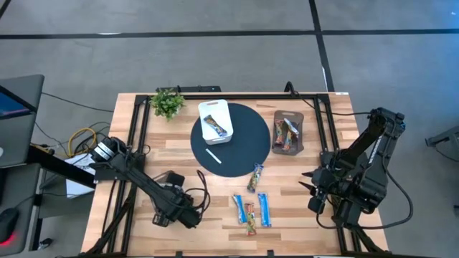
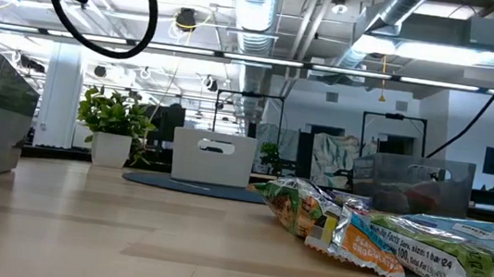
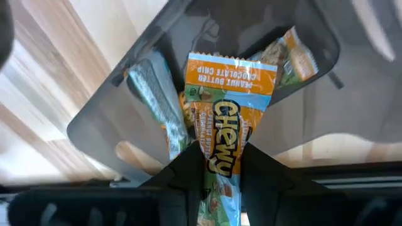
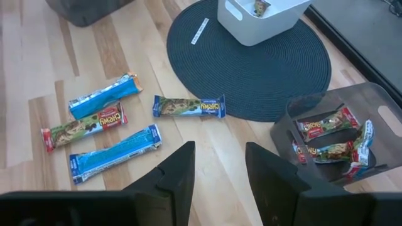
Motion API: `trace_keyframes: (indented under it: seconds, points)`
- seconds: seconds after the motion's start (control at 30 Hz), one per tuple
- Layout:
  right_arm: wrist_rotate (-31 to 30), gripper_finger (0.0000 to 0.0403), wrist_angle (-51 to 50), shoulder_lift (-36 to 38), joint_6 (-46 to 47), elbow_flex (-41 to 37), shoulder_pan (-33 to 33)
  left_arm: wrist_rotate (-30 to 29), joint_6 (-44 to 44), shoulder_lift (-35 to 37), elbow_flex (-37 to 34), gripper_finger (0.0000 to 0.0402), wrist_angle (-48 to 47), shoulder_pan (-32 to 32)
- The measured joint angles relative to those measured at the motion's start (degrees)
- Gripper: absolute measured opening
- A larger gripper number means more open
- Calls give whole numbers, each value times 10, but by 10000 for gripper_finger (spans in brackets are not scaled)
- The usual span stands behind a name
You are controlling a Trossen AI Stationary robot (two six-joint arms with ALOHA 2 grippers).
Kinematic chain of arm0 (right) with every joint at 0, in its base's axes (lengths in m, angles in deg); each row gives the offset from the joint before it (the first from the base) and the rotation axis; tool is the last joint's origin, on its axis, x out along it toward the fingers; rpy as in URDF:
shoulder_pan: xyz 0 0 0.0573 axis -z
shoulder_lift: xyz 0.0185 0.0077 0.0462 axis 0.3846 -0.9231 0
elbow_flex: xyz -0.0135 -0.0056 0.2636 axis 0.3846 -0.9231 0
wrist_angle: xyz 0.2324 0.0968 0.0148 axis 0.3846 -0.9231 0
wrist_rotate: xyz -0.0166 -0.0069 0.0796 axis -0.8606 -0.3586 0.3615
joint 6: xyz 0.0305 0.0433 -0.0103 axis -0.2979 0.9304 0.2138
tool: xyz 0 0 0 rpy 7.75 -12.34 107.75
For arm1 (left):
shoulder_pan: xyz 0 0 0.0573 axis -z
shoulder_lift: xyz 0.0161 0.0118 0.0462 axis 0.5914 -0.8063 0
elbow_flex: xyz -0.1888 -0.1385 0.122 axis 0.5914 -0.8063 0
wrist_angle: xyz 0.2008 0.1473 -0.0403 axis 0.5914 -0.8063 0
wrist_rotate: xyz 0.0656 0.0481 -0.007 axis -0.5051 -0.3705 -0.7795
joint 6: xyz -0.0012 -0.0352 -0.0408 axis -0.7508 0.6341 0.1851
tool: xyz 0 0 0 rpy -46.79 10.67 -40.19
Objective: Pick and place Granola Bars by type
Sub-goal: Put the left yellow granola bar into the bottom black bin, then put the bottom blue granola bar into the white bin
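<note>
left side of the counter (image 1: 129, 229) first: the left gripper (image 3: 217, 157) is closed about halfway, pinching an orange bar (image 3: 229, 94) by one end, and that bar hangs over a grey tray (image 3: 113, 107) with a silvery-blue bar (image 3: 154, 94) and another orange-wrapped one (image 3: 295, 56) lying in it. moving along the far edge there's a small potted plant (image 1: 167, 102), and beside it a white bin (image 1: 215, 120) sitting on the edge of a dark round mat (image 1: 237, 143), with a bar (image 1: 215, 125) inside the bin. a thin white stick (image 1: 214, 156) lies on the mat just in front of the bin. in front of the mat, four loose granola bars on the bare wood: a green-and-blue one (image 4: 188, 105) right by the mat's edge, then nearer the front a blue one (image 4: 103, 94), a red-and-green one (image 4: 81, 127) and another blue one (image 4: 116, 152) lying close together, roughly side by side. right of the mat, a second grey tray (image 4: 301, 107) holds several multicoloured bars (image 4: 326, 125) piled together. and on the far right the right gripper (image 4: 220, 150) hovers above the counter, its fingers partly apart with nothing between them, well clear of the loose bars and the tray.
</note>
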Motion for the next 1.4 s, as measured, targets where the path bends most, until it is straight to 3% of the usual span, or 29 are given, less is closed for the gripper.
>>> trace_keyframes:
  seconds: [0.43, 0.73, 0.93, 1.13, 1.3, 1.4]
  points:
    - [-1, 134, 15, 0, 0, 0, 0, -3, -12, 0, 0, 177, -23, 0]
    - [-37, 134, 30, 0, 0, 0, 10, 19, 4, 1, 40, 186, -24, -3]
    - [-48, 134, 82, 0, -22, 0, 68, -69, 62, 63, 68, 175, -24, -7]
    - [-41, 134, 188, -3, -119, 0, 154, -221, 177, 168, 68, 172, -17, 8]
    - [34, 134, 250, -8, -163, 1, 213, -350, 239, 231, 68, 171, 17, 41]
    - [99, 134, 286, -8, -132, 1, 244, -436, 248, 249, 68, 171, 27, 65]
